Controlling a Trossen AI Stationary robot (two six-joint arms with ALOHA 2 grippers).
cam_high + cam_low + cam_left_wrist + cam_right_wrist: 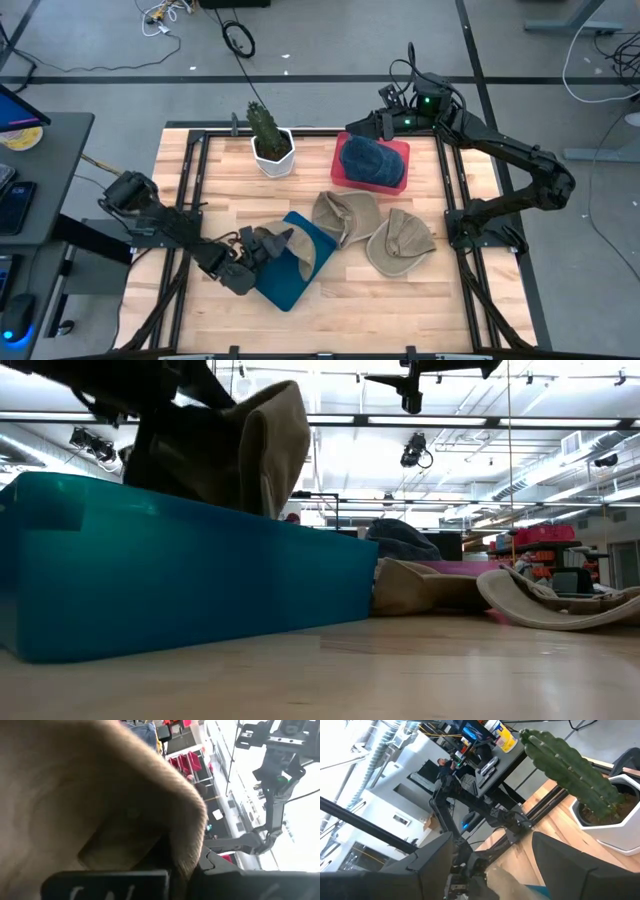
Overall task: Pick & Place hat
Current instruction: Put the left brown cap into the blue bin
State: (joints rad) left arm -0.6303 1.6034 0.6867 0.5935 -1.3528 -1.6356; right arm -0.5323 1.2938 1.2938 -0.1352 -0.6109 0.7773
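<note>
Left pincer [268, 243] clenching a tan hat [300, 250] over the teal bin [290, 285], right pincer [352, 127] hanging released above the red bin [398, 150] holding a blue hat [372, 160], two tan hats lying on the table [420, 290]

Robotics lab: framed wooden table [330, 290], floor cables [238, 38], monitor desk [45, 140].

The wooden table [420, 290] bears a teal bin [290, 285], red bin [342, 172], potted cactus [270, 140] and two tan hats [400, 240].
</note>
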